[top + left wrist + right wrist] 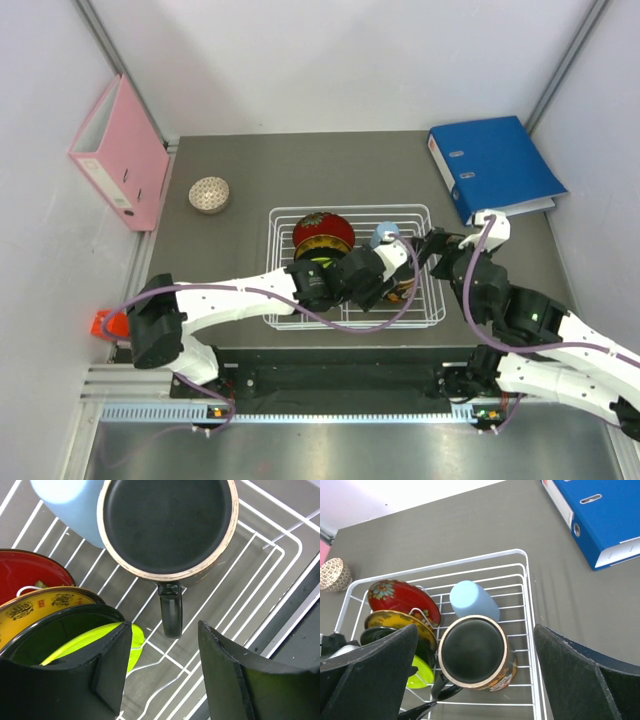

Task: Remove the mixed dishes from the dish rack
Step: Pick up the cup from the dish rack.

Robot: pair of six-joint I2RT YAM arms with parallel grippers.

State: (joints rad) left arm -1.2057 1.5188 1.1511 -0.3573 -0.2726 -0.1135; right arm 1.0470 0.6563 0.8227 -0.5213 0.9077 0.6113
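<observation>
Up close the overhead view wasn't much use, since the left arm (pixel 250 293) lay right across the dish rack (pixel 350 208) and covered most of what was in it. The left wrist camera sorted that out: the left gripper (pixel 165 630) had its jaws spread, with the dark mug (pixel 167 527) handle (pixel 171 612) between them, a gap on each side. The right gripper (pixel 476 635) hung wide open over the same mug, which showed a worn pale rim and a gold-and-red side. Only that view gave the whole line-up: lime-green bowl (pixel 417 675), yellow-and-black plate (pixel 390 619) and red bowl (pixel 400 595) on edge at the left, and a light-blue cup (pixel 472 600) behind the mug. Further out, the small beige bowl (pixel 209 194) sat on the table (pixel 250 165), well apart from the rack. A pink binder (pixel 120 155) was far left and a blue binder (pixel 495 160) far right.
</observation>
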